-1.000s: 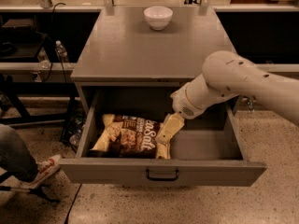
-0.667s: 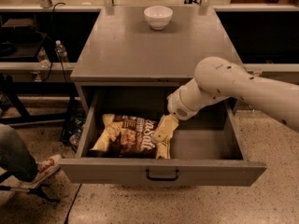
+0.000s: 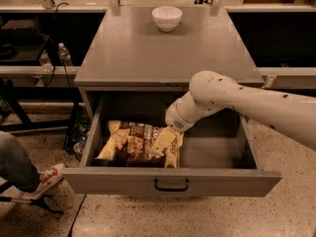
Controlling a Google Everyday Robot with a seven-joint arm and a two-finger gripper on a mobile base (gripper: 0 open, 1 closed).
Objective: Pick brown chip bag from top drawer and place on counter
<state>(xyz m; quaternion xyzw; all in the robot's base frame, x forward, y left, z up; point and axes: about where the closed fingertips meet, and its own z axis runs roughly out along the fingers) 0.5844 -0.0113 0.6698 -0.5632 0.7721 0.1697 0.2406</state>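
Note:
The brown chip bag [image 3: 129, 145] lies flat in the left half of the open top drawer [image 3: 118, 180], which is pulled out towards me with its black handle [image 3: 171, 185] at the front centre. My gripper [image 3: 164, 143] reaches down into the drawer from the right and sits on the bag's right part, hiding some of it. The white arm [image 3: 232, 100] crosses the drawer's right side. The grey counter [image 3: 148, 53] lies above and behind the drawer.
A white bowl [image 3: 167, 18] stands at the back centre of the counter. A person's leg and shoe [image 3: 47, 177] are on the speckled floor at the left. A water bottle [image 3: 64, 56] stands on a shelf to the left of the cabinet.
My arm has swung left and the gripper has moved left and down, further onto the bag's right part. The bag and the drawer have not moved.

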